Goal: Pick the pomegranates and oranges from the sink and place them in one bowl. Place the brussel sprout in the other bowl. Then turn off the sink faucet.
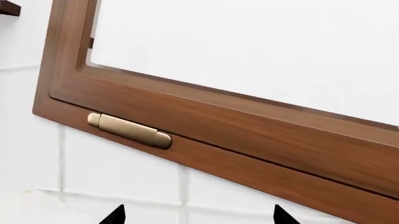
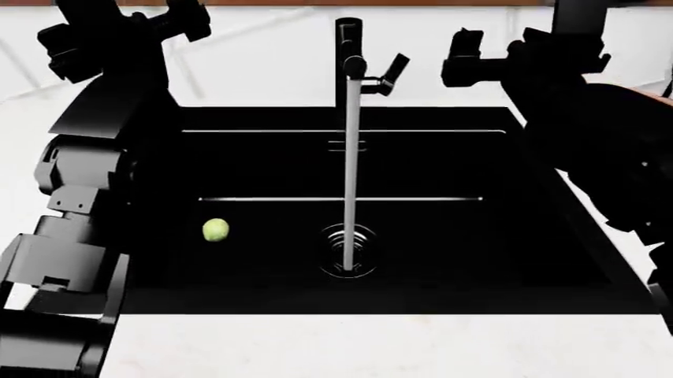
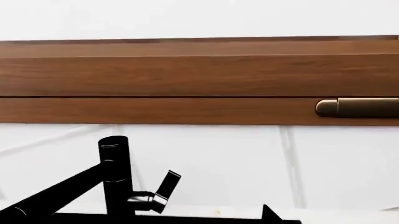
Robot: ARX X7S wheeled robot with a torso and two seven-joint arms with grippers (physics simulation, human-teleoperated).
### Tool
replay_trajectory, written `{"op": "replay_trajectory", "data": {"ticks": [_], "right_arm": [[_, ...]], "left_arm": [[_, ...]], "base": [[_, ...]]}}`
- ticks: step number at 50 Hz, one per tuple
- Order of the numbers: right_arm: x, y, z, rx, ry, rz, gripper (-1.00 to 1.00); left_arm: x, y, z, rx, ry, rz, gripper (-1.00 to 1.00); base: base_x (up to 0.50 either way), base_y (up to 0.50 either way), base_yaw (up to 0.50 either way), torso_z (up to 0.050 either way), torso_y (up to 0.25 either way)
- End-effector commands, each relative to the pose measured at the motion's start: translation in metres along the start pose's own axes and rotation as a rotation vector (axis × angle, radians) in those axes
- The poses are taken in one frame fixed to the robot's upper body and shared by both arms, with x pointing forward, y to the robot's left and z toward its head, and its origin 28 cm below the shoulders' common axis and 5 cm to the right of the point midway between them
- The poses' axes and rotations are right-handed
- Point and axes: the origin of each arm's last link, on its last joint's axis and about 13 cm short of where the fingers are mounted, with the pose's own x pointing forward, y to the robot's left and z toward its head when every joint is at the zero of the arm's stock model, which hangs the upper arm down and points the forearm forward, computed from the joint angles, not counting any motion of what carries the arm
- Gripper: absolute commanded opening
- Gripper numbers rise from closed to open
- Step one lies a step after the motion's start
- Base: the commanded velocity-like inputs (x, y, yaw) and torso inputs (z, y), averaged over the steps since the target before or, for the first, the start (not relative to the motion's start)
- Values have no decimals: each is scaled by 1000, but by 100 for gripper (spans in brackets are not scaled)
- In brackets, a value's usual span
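The black sink holds one pale-green brussel sprout on its floor at the left, near the drain. The black sink faucet stands at the back with its lever handle out to the right, and water runs down to the drain. The faucet and its lever also show in the right wrist view. My left gripper is open, empty and raised, facing the wall. My right gripper is open and empty, raised to the right of the faucet. Pomegranates, oranges and both bowls are out of view.
A brown wooden window frame with brass hinges runs along the white tiled wall behind the sink. White counter surrounds the basin. My left arm and right arm hang over the sink's two sides.
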Motion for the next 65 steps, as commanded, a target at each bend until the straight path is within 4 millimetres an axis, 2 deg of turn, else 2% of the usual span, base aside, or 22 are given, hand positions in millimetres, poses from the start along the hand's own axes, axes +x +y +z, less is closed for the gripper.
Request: {"op": "replay_trajectory", "data": {"ticks": [1,24,30,45,51,61,65], "right_arm": [[8,1,-2,5,25,-9,100],[1,-2,3,7,-22,-55,100],[0,-4,3,40,-32,-60,100],[-6,-7,0,60,-12,-54,100],[-15,-11,9,32,-16,-48,100],[-27,-14,13,-19,50,-25,100],[-46,-9,9,-90,164,62,100]], "left_arm": [[10,6,1,-8,35,44,100],[9,13,4,-14,25,65,100],[10,12,0,20,-60,56,100],[5,22,-6,28,-10,-26,100],[-5,35,7,13,86,-103,100],[-13,55,29,107,195,-227,100],[-27,60,36,102,244,-348,100]], "base": [[500,0,0,0,0],[500,58,0,0,1],[500,100,0,0,2],[0,0,0,0,0],[0,0,0,0,0],[0,0,0,0,0],[0,0,0,0,0]]}}
